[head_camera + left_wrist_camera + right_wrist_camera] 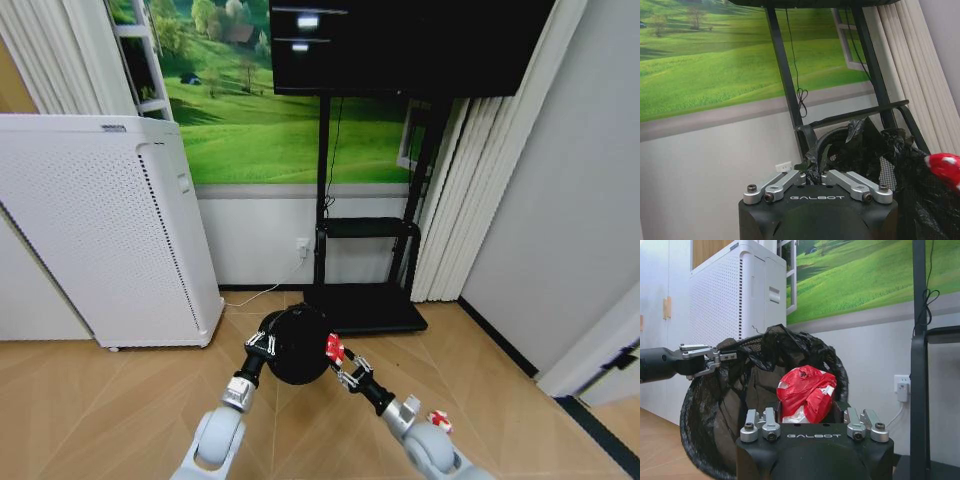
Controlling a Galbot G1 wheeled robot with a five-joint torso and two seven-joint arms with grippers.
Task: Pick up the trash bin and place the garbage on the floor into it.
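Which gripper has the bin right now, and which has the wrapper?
The left gripper is clamped on the trash bin rim; the right gripper holds the crumpled red-and-white wrapper at the bin's mouth.

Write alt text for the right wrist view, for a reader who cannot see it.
The right gripper holds a crumpled red-and-white wrapper in front of the black mesh trash bin, which is lined with a black bag. The left gripper clamps the bin's rim from the far side, with a white air purifier and a green meadow mural behind.
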